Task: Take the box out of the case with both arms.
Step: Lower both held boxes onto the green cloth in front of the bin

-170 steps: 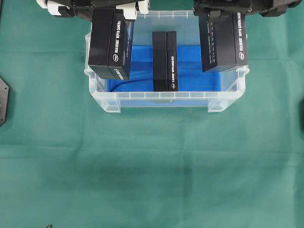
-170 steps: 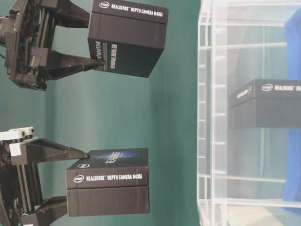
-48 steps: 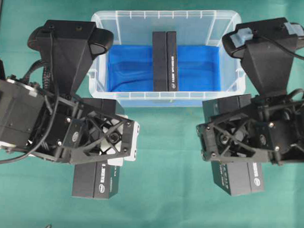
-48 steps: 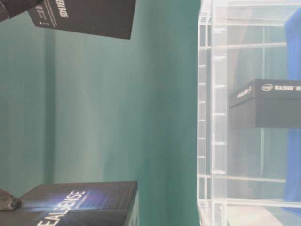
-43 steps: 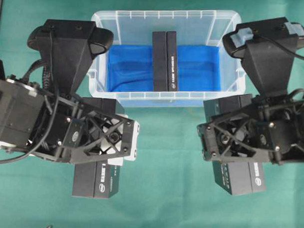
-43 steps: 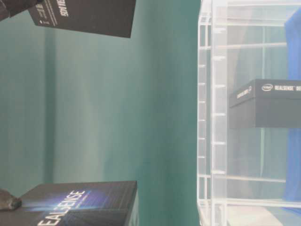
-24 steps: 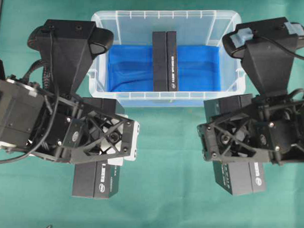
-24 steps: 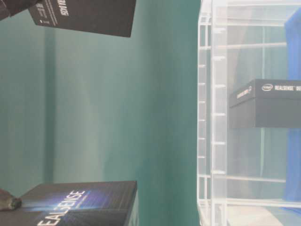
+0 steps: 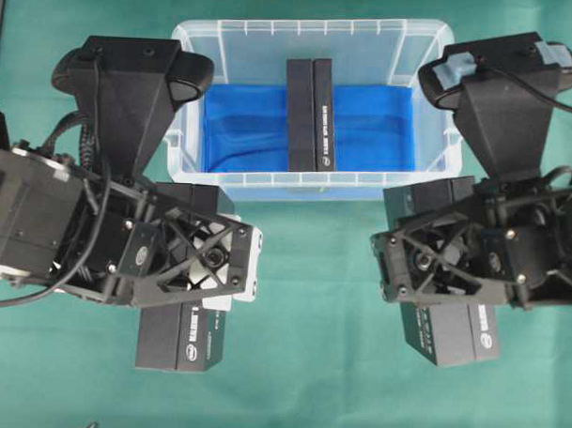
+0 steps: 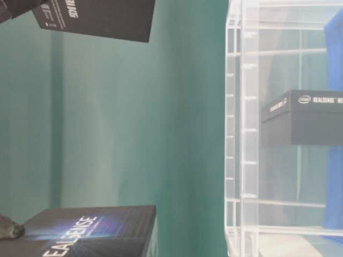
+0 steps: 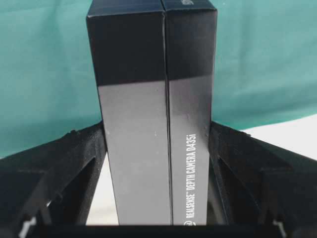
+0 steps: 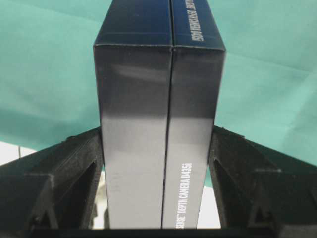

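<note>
Box [image 9: 310, 114]: black, narrow, upright in the middle of the clear case [image 9: 190, 150].
Left pincer [image 9: 192, 267]: clamped on a black carton [image 9: 180, 339], near-left of the case.
Right pincer [image 9: 441, 266]: clamped on another [image 9: 453, 334], near-right.

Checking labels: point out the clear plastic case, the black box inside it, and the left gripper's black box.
Case [image 9: 310, 189]: overhead, front rim.
Box inside [image 9: 311, 112]: overhead, top.
Left-held box [image 11: 153, 124]: left wrist, facing side.
</note>
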